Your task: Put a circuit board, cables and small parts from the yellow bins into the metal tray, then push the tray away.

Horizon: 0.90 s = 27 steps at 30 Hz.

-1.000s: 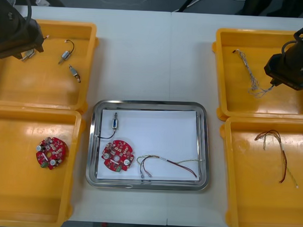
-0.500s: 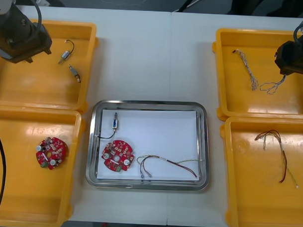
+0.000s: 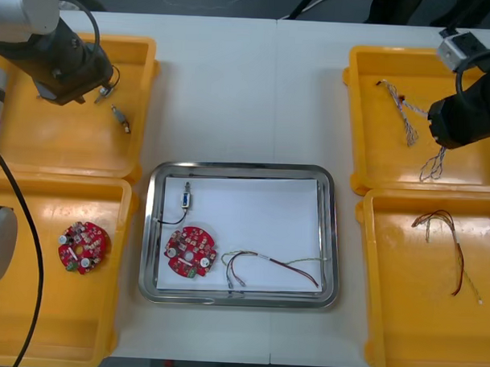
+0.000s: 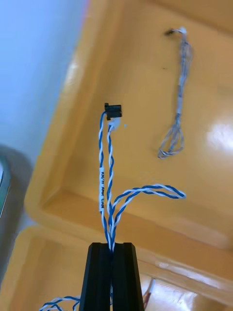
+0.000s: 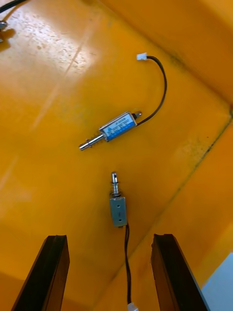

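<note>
The right claw (image 4: pixel 112 245) has come up out of the yellow bin (image 3: pixel 359 107) that sits beyond the metal tray (image 3: pixel 332 235) and to its right. A second ago it was low over the bin floor. Now its fingers are pinched almost together on a blue and white cable (image 4: pixel 101 160), which hangs free with a small black plug at its loose end. Seen from above, the strands dangle over the end of the bin nearest the tray. A pale twisted cable (image 3: pixel 400 111) lies in that same bin, farther from the tray.

Beyond the tray on the other side, the left claw (image 5: pixel 109 238) has slid across the far left bin (image 3: pixel 37 136) towards its tray-side wall. Its fingers stand wide apart with nothing between them. They hover over two small metal parts (image 5: pixel 110 130), with the nearer part (image 5: pixel 118 206) lying just ahead of the gap.

The tray already holds a circuit board (image 3: pixel 190 250), a red and yellow cable (image 3: pixel 274 263) beside it, and one small part (image 3: pixel 185 200) near its far left corner. I'd judge the blue and white cable goes in next. It has to clear the bin wall and cross a strip of table (image 3: pixel 248 95) to reach the tray. A loose strand snagging on that wall looks like the main risk.
</note>
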Each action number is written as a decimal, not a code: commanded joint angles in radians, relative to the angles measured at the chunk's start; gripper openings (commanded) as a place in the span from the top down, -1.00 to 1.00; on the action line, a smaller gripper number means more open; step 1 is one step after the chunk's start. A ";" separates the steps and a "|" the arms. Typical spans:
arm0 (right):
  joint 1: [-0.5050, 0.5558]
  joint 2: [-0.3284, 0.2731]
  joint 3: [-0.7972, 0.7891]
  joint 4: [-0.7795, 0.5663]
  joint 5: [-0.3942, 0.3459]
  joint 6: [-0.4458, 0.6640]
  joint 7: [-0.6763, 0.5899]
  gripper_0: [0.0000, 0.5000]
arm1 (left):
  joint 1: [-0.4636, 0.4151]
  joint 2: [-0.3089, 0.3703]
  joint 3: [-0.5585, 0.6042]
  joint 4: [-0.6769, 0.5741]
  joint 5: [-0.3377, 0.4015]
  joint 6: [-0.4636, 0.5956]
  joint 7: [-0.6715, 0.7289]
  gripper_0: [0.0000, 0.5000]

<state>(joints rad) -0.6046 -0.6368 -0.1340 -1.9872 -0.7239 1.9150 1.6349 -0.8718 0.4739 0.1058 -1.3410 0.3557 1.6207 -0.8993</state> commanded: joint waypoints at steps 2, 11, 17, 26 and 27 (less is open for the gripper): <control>0.063 -0.020 0.083 -0.180 -0.029 0.005 0.017 1.00 | -0.056 -0.032 -0.012 0.028 -0.026 -0.082 -0.079 -1.00; 0.065 -0.020 0.289 -0.306 -0.025 -0.028 0.031 1.00 | -0.065 -0.046 -0.051 0.109 -0.052 -0.168 -0.087 -1.00; 0.045 -0.021 0.410 -0.309 -0.055 -0.099 0.049 1.00 | -0.064 -0.046 -0.078 0.171 -0.054 -0.202 -0.090 -1.00; -0.070 -0.021 0.629 -0.278 -0.043 -0.171 0.089 1.00 | -0.065 -0.054 -0.107 0.224 -0.040 -0.242 -0.087 -1.00; -0.086 -0.021 0.660 -0.268 -0.037 -0.185 0.095 1.00 | -0.064 -0.054 -0.109 0.224 -0.037 -0.240 -0.087 -1.00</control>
<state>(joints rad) -0.6037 -0.6370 0.4256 -2.2625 -0.7707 1.7668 1.6656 -0.8836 0.4366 0.0225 -1.1145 0.3135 1.3919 -0.8994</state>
